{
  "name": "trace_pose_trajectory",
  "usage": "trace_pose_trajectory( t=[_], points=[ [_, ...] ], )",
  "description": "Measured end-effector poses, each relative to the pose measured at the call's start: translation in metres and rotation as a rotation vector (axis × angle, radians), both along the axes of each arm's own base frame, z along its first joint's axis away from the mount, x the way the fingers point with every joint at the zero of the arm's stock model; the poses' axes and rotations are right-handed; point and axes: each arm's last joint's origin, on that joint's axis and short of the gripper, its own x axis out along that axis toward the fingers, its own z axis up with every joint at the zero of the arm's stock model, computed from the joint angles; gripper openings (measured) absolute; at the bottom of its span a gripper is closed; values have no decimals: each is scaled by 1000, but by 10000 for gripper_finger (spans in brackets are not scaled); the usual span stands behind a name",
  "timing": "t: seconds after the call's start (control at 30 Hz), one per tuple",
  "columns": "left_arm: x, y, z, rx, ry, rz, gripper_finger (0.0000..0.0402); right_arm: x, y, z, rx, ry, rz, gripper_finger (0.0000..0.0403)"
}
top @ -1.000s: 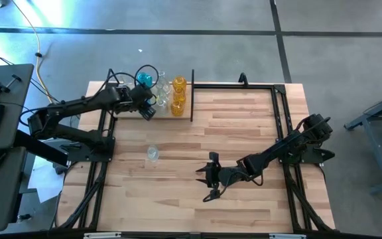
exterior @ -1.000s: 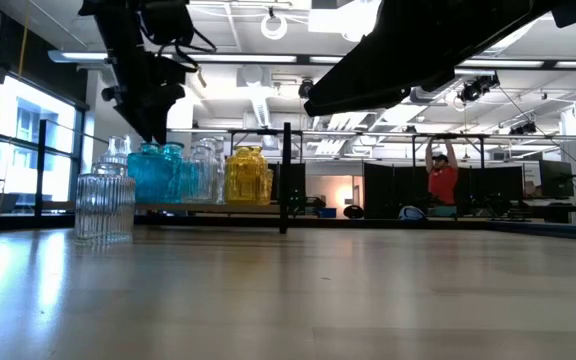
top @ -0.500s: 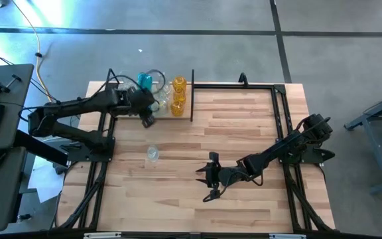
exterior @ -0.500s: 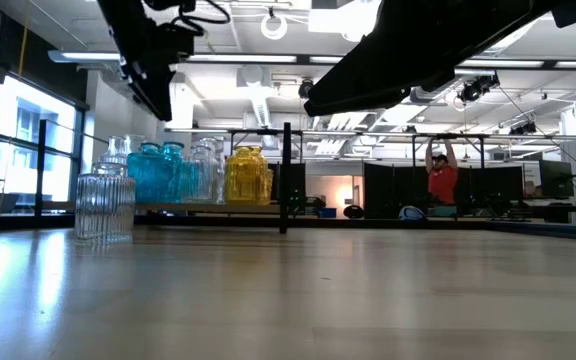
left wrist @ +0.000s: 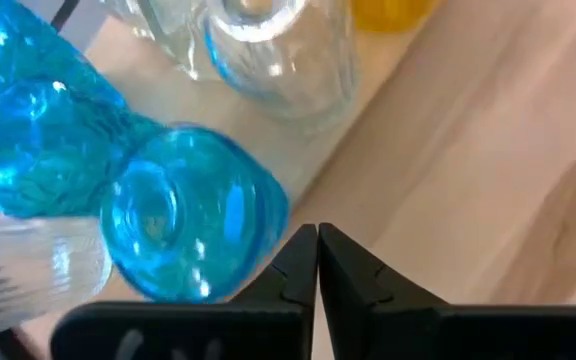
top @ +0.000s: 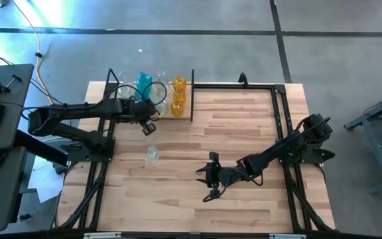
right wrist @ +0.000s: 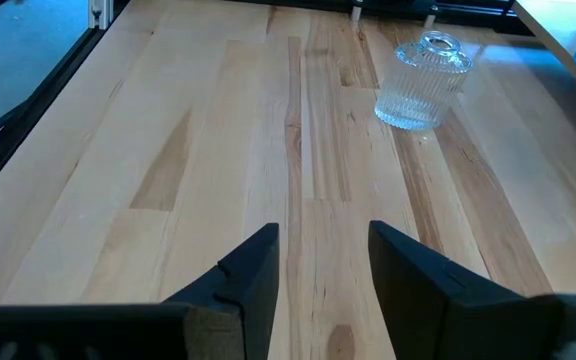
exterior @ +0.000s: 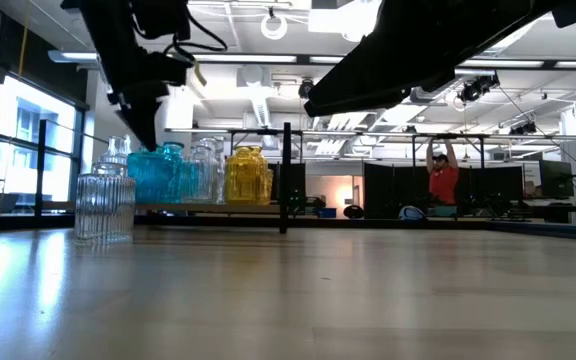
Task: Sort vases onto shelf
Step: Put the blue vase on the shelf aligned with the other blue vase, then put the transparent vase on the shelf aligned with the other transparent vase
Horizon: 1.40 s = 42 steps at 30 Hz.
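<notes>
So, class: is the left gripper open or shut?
Shut. The left gripper shows its two fingers pressed together, nothing between them, beside a blue vase.

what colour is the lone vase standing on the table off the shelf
Clear ribbed glass vase; right wrist view shows it best.

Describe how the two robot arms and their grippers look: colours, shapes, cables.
Both arms are dark, almost black, built of slim jointed segments. The left gripper ends in two flat, angular black fingers that taper to blunt tips. The right gripper has the same kind of dark wedge-shaped fingers. A thin black cable loops near the left arm's wrist. No markings or labels are visible on either arm.
</notes>
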Motion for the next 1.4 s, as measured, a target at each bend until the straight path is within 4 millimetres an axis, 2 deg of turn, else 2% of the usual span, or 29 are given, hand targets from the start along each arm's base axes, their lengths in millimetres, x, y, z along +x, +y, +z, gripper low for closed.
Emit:
trace_pose_trajectory(
  t=[0.33,0.73,0.9,1.17,1.3,1.4],
  points=[
    [-6,17,-11,-2,-34,121,1,0,0,0,0,0,0,138],
    [-6,13,-10,15,-36,124,0,0,0,0,0,0,0,138],
    [-6,-7,-3,-86,-104,35,0,0,0,0,0,0,0,138],
    [-6,-60,2,-262,-161,-112,0,0,0,0,0,0,0,138],
    [-5,-82,0,-311,-167,-113,1,0,0,0,1,-2,0,138],
    [-4,-90,-2,-352,-190,-37,11,0,0,0,1,-3,0,138]
  ],
)
